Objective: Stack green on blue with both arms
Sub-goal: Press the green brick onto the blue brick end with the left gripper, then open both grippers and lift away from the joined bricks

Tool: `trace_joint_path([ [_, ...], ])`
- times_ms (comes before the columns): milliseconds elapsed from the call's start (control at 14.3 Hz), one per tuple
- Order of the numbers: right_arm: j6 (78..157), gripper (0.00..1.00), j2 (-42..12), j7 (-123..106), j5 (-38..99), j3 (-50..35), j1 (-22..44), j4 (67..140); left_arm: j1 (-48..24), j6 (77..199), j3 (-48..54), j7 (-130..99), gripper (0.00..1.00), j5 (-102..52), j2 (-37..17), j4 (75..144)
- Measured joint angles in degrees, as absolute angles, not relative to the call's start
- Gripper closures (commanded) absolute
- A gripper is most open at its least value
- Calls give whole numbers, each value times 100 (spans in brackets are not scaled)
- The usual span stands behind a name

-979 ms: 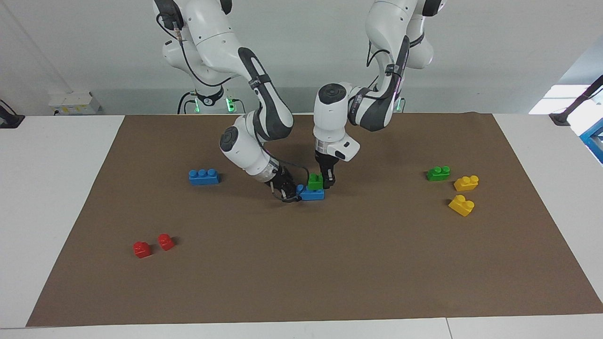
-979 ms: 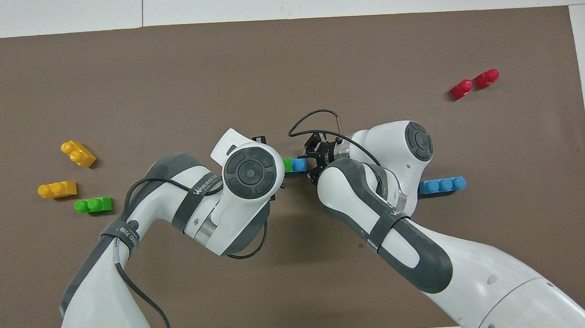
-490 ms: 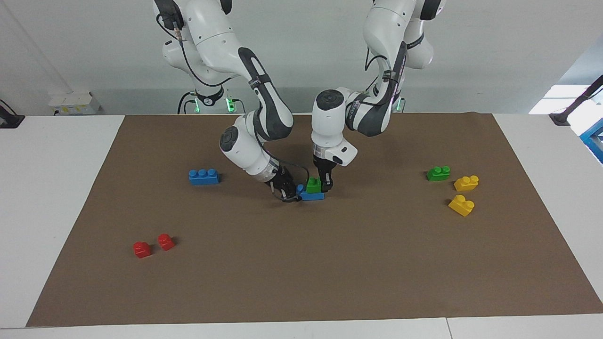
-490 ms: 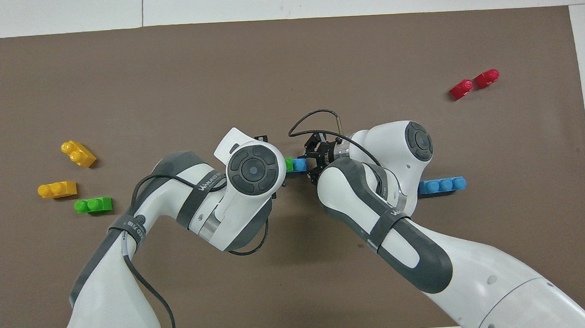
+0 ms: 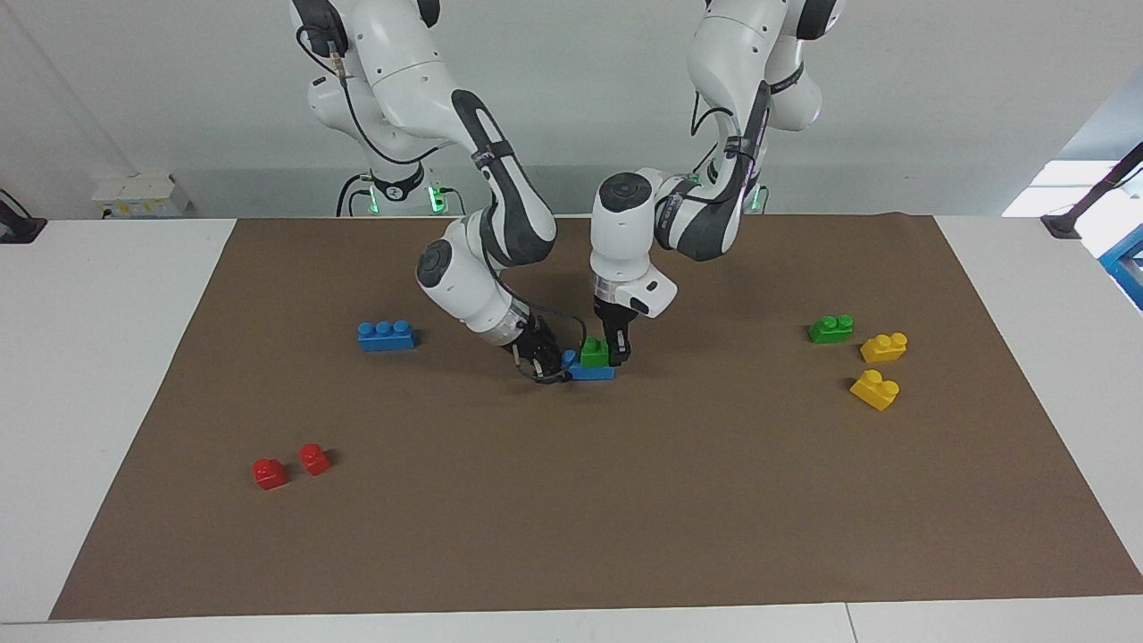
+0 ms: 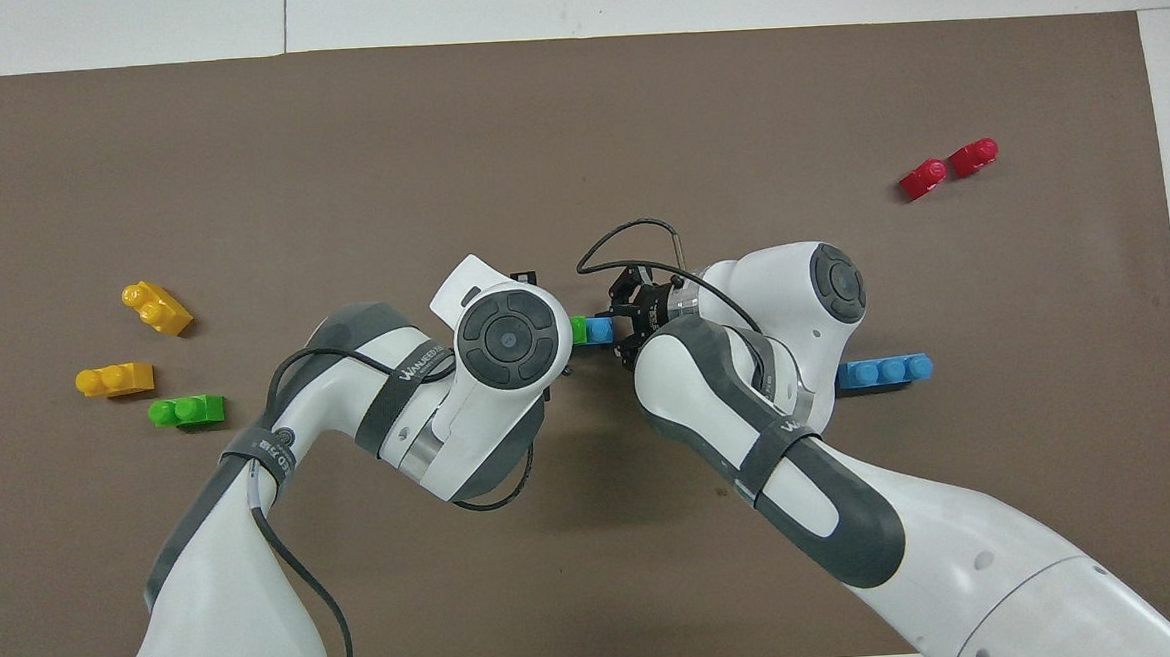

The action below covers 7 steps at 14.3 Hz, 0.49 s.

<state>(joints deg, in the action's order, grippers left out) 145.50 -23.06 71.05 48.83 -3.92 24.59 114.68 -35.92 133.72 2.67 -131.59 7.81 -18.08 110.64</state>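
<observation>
A green two-stud brick [image 5: 595,352] sits on top of a blue three-stud brick [image 5: 591,371] in the middle of the brown mat. My left gripper [image 5: 606,352] points straight down and is opening to let go of the green brick. My right gripper [image 5: 546,362] comes in at a slant and is shut on the end of the blue brick toward the right arm's end. In the overhead view only slivers of the green brick [image 6: 578,330] and blue brick [image 6: 598,330] show between the two wrists.
A second blue brick [image 5: 386,335] lies toward the right arm's end. A second green brick [image 5: 830,329] and two yellow bricks [image 5: 883,346] [image 5: 874,388] lie toward the left arm's end. Two red bricks [image 5: 269,472] [image 5: 313,458] lie farther from the robots.
My left gripper has lowered the green brick from just above the blue brick down onto it. The right gripper has kept hold of the blue brick.
</observation>
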Motion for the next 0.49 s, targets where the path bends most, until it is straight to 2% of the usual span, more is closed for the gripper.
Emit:
trace_joint_path([
  [280, 14551, 100, -2306, 7106, 4884, -392, 2459, 11469, -3500, 13374, 206, -12663, 0, 782, -1735, 11047],
  [350, 14551, 74, -2306, 7106, 4885, -392, 2459, 11469, -3419, 13371, 191, -12490, 0, 782, -1677, 11046],
  [420, 14551, 38, -2306, 7106, 4885, -392, 2459, 11469, -3324, 13363, 185, -12320, 0, 782, -1620, 11046],
  [490, 14554, 20, -2306, 7106, 4885, -392, 2459, 11469, -3221, 13335, 182, -12132, 0, 782, -1561, 11046],
])
